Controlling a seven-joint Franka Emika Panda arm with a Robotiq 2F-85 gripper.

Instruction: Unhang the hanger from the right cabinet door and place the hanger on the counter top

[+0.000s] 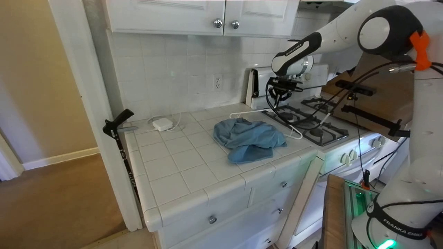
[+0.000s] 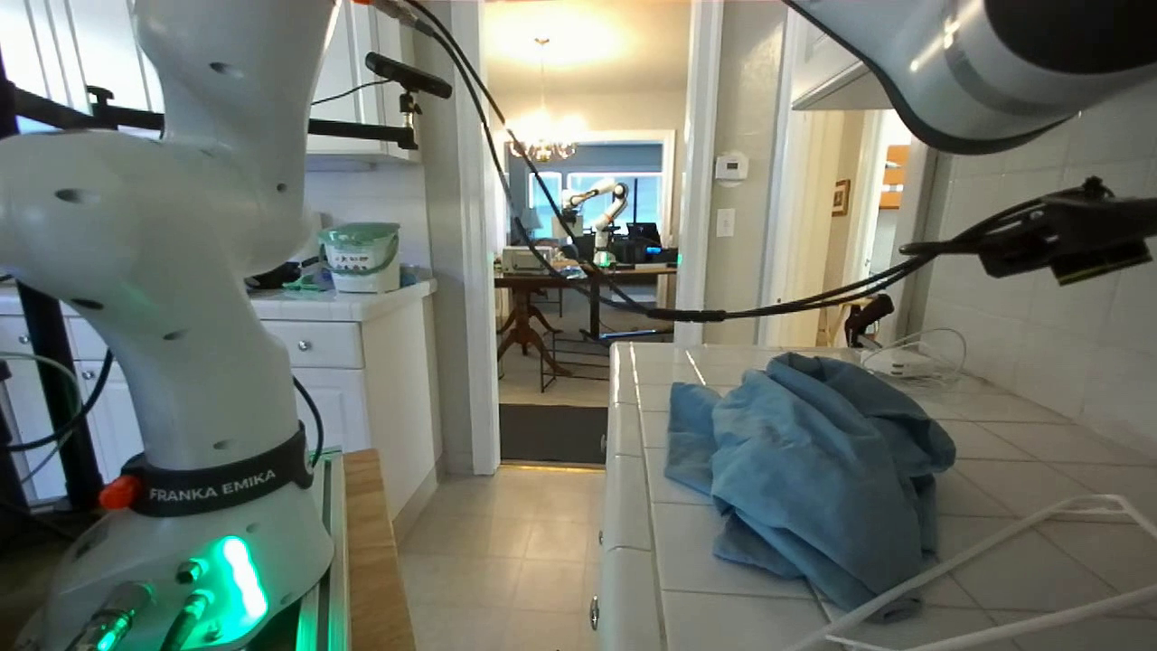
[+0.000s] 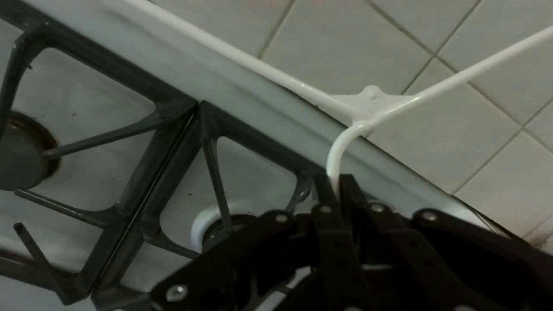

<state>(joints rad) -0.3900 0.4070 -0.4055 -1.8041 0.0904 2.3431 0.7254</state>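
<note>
Task prob. mostly done: nothing hung on the visible part of the white panelled right cabinet door (image 1: 260,17), up above the crumpled blue fabric cloth (image 1: 249,138). My black claw (image 3: 336,180) was narrow, pinching the hook of the thin white triangular hanger (image 3: 362,125). It was by the cloth, mostly over the white square-tiled desk (image 1: 166,180); lower bar partly hidden by the cloth, couldn't tell if under or behind. To do, I reckoned: settle it flat & let go; whether it touched the desk was unclear. Containers: 1 white tub w/ green top (image 2: 362,258), well apart from the cloth; contents hidden.
</note>
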